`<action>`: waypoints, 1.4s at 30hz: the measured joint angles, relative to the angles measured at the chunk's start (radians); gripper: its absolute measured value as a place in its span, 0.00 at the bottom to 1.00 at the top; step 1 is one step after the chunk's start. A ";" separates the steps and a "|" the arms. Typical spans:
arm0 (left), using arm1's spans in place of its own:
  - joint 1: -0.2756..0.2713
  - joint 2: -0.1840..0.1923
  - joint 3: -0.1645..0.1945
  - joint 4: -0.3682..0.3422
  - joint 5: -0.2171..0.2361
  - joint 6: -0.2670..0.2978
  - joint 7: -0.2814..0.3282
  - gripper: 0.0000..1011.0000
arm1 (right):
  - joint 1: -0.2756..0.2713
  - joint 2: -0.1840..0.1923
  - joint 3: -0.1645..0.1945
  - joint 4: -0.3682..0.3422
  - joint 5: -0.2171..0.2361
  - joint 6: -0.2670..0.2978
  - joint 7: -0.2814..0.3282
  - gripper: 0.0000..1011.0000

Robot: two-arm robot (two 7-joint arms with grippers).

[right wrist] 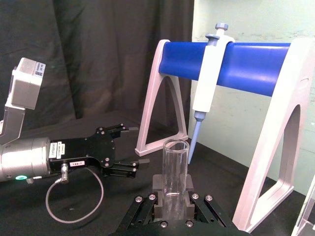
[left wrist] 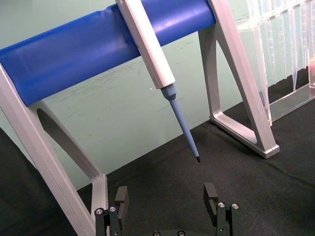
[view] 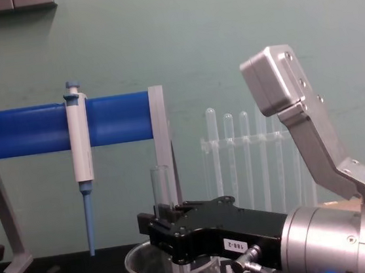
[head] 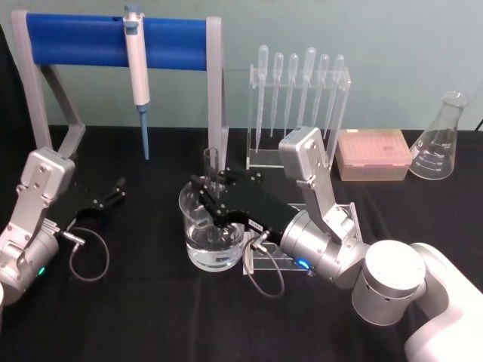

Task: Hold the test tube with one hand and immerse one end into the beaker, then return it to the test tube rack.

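left gripper (head: pixel 113 190): parked low at the left of the black surface (head: pixel 151 317), well apart from the glassware; fingers (left wrist: pixel 121 195) spread with nothing between, aimed toward the blue stand; likely kept aside to leave the job to one arm.
pipettor (head: pixel 137 68): hung upright on the blue stand (head: pixel 75 41), tip down, clear of the surface; stored, no part in the task.
beaker (head: pixel 198 253): stood on the surface near the middle, partly filled with clear liquid, spout not clearly seen; placed in front of the right arm for an easy reach.
test tube (view: pixel 160 185): held upright, open rim up, round end down inside the beaker; lower end judged to be in the liquid, though exact depth hard to tell through the glass; gripped at mid-length so the bottom could go under while the fingers stayed above the rim.
right gripper (head: pixel 215 197): reached in from the right, level over the beaker mouth; fingers (right wrist: pixel 153 196) pinched on the tube from both sides; "188-2" label seen on its underside in the chest view.
right arm pose: elbow raised, forearm sloped down and leftward, wrist turned so the tube stayed vertical.
task stage: immersion judged reached or nearly so; return not yet done.
pipette rack (head: pixel 298 105): behind the right gripper, thin pipettes hung upright, untouched.
pink tip box (head: pixel 373 154): behind at right, closed.
flask (head: pixel 439 139): far right, upright, apart from the work.
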 joint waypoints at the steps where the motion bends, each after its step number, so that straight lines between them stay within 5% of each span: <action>1: 0.000 0.000 0.000 0.000 0.000 0.000 0.000 0.99 | 0.000 0.000 0.000 0.000 0.000 0.000 0.000 0.23; 12: 0.000 0.000 0.000 0.000 0.000 0.000 0.000 0.99 | 0.007 0.005 -0.003 -0.028 0.001 0.041 0.011 0.23; 26: 0.000 0.000 0.000 0.000 0.000 0.000 0.000 0.99 | 0.047 0.059 -0.003 -0.220 0.005 0.187 0.014 0.23; 42: 0.000 0.000 0.000 0.000 0.000 0.000 0.000 0.99 | 0.015 0.159 0.084 -0.430 0.106 0.303 -0.023 0.23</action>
